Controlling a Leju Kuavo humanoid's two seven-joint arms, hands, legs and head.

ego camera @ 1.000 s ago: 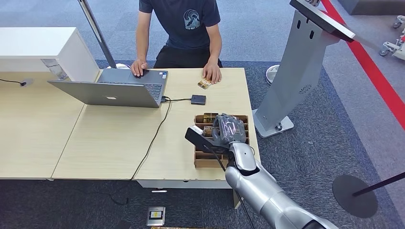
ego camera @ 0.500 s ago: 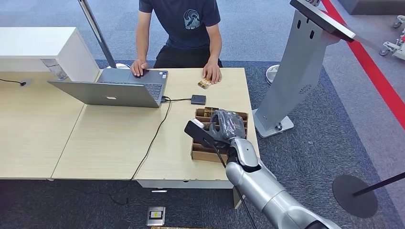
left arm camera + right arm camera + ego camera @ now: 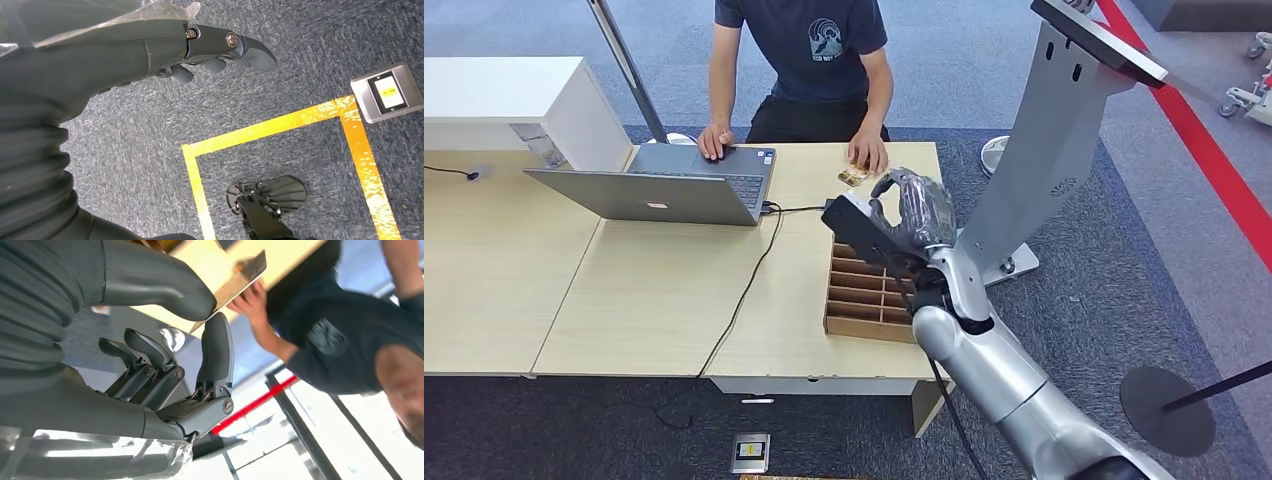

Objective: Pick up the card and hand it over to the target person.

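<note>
My right hand (image 3: 911, 212) hovers above the far end of the slotted wooden card box (image 3: 859, 300), a little short of the person (image 3: 809, 50) seated across the table. In the right wrist view the thumb and a finger of that hand (image 3: 200, 340) pinch a thin tan card (image 3: 245, 275) by its edge, and the person's hand (image 3: 252, 300) lies just beyond it. That hand of the person (image 3: 867, 155) rests on another small card (image 3: 852, 176) on the table. My left hand (image 3: 200, 45) hangs over the carpet, fingers loosely apart, holding nothing.
An open laptop (image 3: 664, 185) sits at the far left of the table, with a black cable (image 3: 744, 290) running to the near edge. A grey kiosk stand (image 3: 1049, 150) rises just right of the table. A yellow floor line (image 3: 270, 127) crosses the carpet.
My right hand has lifted out of the card box and moved away from me toward the person. The box shifted slightly on the table.
</note>
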